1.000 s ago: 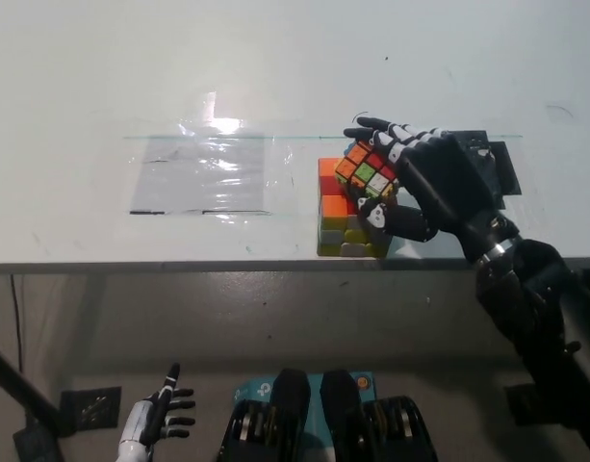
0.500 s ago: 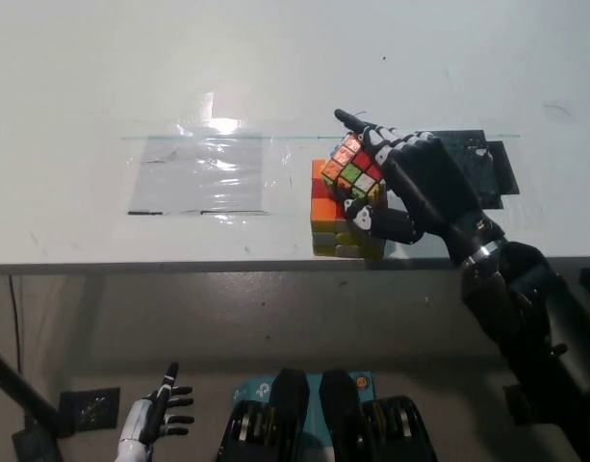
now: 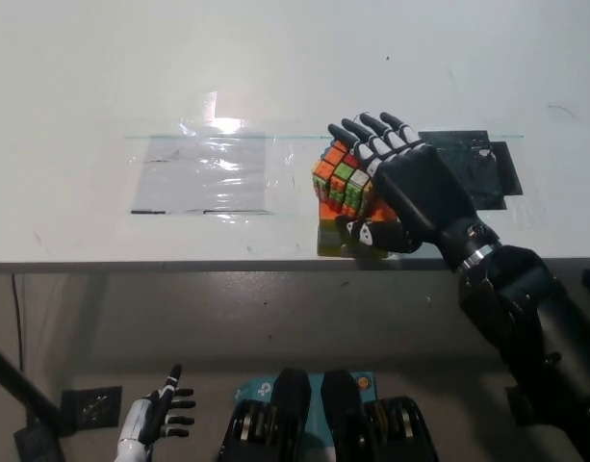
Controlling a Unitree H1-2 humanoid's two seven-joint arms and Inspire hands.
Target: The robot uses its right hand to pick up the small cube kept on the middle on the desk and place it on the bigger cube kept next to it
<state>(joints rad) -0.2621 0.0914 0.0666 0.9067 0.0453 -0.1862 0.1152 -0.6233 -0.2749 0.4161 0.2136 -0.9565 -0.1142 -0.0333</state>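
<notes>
I note the white tabletop [image 3: 295,87] carries a clear plastic sheet [image 3: 203,173] and black tape patch [image 3: 477,168]. My right hand [image 3: 410,192] is clamped on the small cube [image 3: 341,175], held tilted over the bigger cube [image 3: 335,236] near the front edge. I judge the cube light, rigid, slick-faced; opposing flat faces give the surest hold. Left hand [image 3: 160,419] rests low, fingers spread, holding nothing.
</notes>
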